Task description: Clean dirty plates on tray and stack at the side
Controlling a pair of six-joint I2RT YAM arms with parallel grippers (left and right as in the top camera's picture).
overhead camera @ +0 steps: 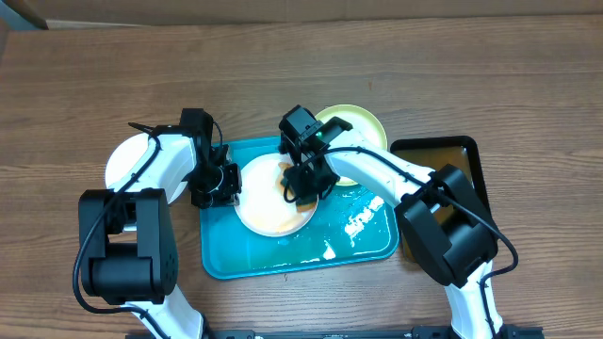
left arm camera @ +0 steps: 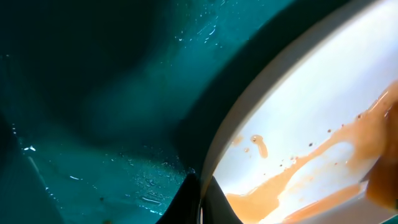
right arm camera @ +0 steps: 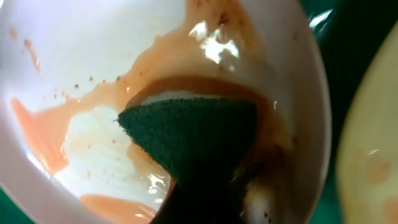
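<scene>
A white plate smeared with orange-brown sauce lies on the turquoise tray. My left gripper is shut on the plate's left rim; in the left wrist view its jaws pinch the rim of the plate above the wet tray. My right gripper is shut on a dark green sponge pressed onto the smeared plate. A pale green-rimmed plate lies at the tray's far right corner, partly under my right arm. Another white plate lies on the table to the left.
A black tray of brownish water stands right of the turquoise tray. Water and foam pool on the turquoise tray's right half. The pale green-rimmed plate's edge shows in the right wrist view.
</scene>
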